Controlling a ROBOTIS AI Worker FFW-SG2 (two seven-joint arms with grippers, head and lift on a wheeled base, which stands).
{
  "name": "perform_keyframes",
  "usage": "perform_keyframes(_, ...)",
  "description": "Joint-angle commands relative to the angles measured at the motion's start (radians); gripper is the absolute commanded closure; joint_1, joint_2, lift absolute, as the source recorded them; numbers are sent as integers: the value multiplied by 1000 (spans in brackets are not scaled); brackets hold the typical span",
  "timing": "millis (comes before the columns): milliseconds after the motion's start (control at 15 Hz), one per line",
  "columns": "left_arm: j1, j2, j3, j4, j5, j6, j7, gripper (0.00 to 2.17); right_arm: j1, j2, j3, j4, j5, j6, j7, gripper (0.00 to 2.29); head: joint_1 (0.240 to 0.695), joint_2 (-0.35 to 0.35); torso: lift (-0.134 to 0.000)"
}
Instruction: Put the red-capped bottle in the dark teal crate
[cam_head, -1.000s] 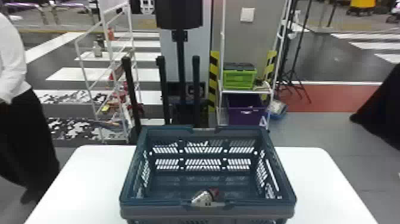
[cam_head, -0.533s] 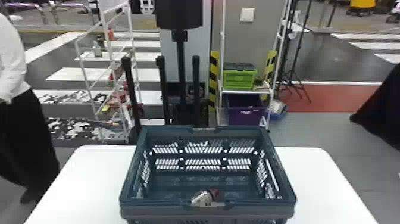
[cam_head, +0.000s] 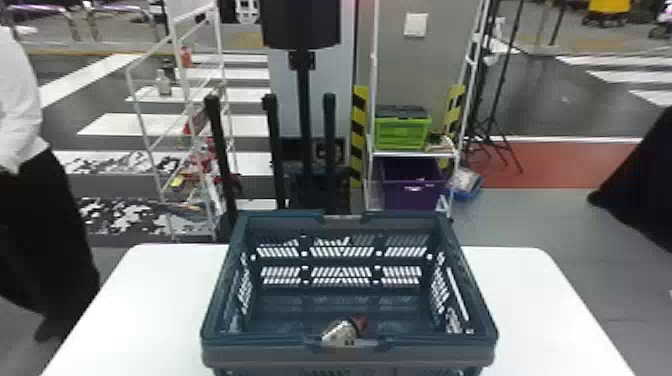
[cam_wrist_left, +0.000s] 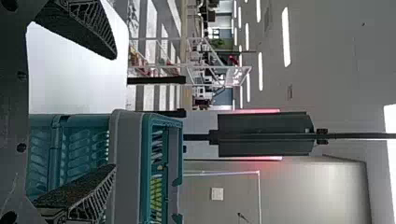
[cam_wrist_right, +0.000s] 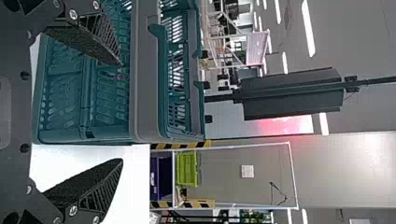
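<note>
Nothing has visibly moved in the head view since the earlier frame; bottle and crate match their former positions. I find the red-capped bottle (cam_head: 344, 331) inside the dark teal crate (cam_head: 250, 352), beyond the wall nearest my fingers. In my judgement placement is done, leaving at most the arms' withdrawal. Left gripper (cam_wrist_left: 115, 111): fingers wide apart, nothing between them. Right gripper (cam_wrist_right: 121, 112): likewise wide and empty. One finger of each overlaps the crate in view, the other the white table (cam_wrist_left: 77, 70); contact I cannot confirm.
</note>
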Motion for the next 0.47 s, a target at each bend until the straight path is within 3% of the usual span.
perform_keyframes(0,0,-3,-2,1,-4,-1,0,49,3,-5,1,-2,-2,-10,0,154,499,0,0)
perform_keyframes(400,5,-3,-2,-8,-4,-1,-1,53,7,-5,4,1,-2,-35,1,154,499,0,0)
